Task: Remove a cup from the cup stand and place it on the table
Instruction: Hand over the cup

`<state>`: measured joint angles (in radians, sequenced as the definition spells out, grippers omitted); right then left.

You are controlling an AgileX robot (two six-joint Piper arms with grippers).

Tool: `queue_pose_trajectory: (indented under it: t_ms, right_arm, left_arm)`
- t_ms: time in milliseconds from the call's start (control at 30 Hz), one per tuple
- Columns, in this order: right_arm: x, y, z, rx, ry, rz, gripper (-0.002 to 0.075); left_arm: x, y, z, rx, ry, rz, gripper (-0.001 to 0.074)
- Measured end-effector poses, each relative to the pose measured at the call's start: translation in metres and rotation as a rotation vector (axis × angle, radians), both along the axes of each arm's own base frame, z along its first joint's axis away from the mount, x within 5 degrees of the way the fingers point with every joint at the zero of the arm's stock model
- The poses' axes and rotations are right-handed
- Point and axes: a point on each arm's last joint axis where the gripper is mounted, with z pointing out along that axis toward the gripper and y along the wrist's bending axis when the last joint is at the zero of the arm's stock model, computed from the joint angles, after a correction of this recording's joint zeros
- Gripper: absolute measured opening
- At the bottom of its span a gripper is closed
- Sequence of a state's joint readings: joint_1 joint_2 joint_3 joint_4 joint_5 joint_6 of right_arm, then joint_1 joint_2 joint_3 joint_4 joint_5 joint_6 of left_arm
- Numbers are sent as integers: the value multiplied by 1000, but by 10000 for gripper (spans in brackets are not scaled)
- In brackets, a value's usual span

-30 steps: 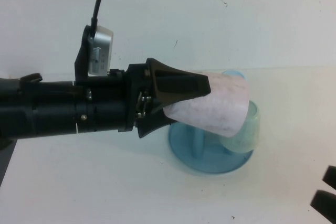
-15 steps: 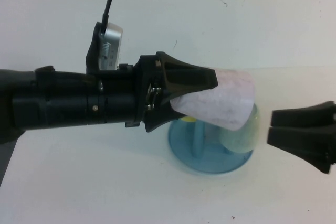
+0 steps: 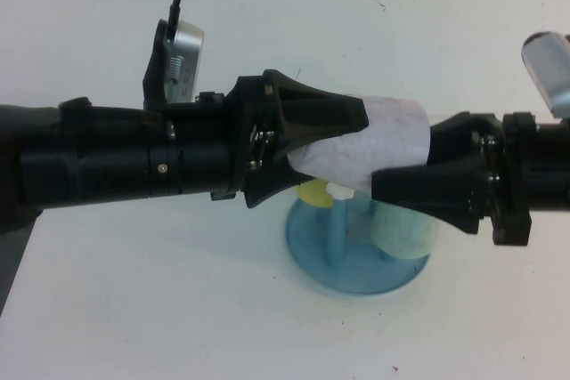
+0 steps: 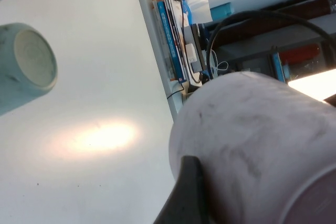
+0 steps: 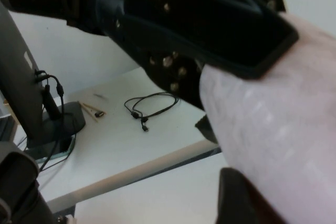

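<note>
My left gripper (image 3: 325, 153) is shut on the pale pink cup (image 3: 383, 144) and holds it on its side in the air above the blue cup stand (image 3: 356, 264). My right gripper (image 3: 405, 162) has its fingers open around the cup's wide end. The pink cup fills the left wrist view (image 4: 262, 140) beside one dark finger (image 4: 186, 195), and the right wrist view (image 5: 283, 129) above one finger (image 5: 236, 198). A yellow cup (image 3: 312, 191) and a pale green cup (image 3: 405, 233) stay on the stand. The white table (image 3: 134, 309) lies below.
A bare white-knobbed peg (image 3: 338, 191) stands under the held cup. The green cup also shows in the left wrist view (image 4: 26, 66). Books and cables (image 4: 176, 30) lie past the table's edge. A black cable (image 5: 152, 106) lies on another surface.
My right gripper has moved in from the right and now straddles the pink cup's wide end. My left gripper has lifted the cup a little higher off the stand.
</note>
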<state>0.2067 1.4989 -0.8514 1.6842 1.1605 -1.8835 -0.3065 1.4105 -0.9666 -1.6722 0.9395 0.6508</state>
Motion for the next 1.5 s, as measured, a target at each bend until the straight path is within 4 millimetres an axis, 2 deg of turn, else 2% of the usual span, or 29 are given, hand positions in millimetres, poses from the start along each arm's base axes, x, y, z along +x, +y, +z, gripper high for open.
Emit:
queue_pose_trajectory:
  t_ms: [167,267,367,467,933,1367,1500]
  right_arm:
    - [6,1,11,12,-45,6,353]
    - [6,2,14,13,-52,9,258]
    - [3,6,14,23,-45,38,122]
    - [0,11,15,30,-29,63,59]
    - [1,17,11,8,8,40,36]
    - [1,18,11,-1,-4,31,35]
    - [1,19,11,-3,-8,35,32]
  left_arm:
    - [1,0,0,3,-3,13,585]
    - [3,1,0,4,-10,32,585]
    - [4,1,1,1,-16,41,568]
    - [4,1,1,1,-20,43,568]
    - [8,2,-1,15,-41,64,568]
    - [8,2,-1,37,-141,51,568]
    - [8,2,-2,55,-160,38,651]
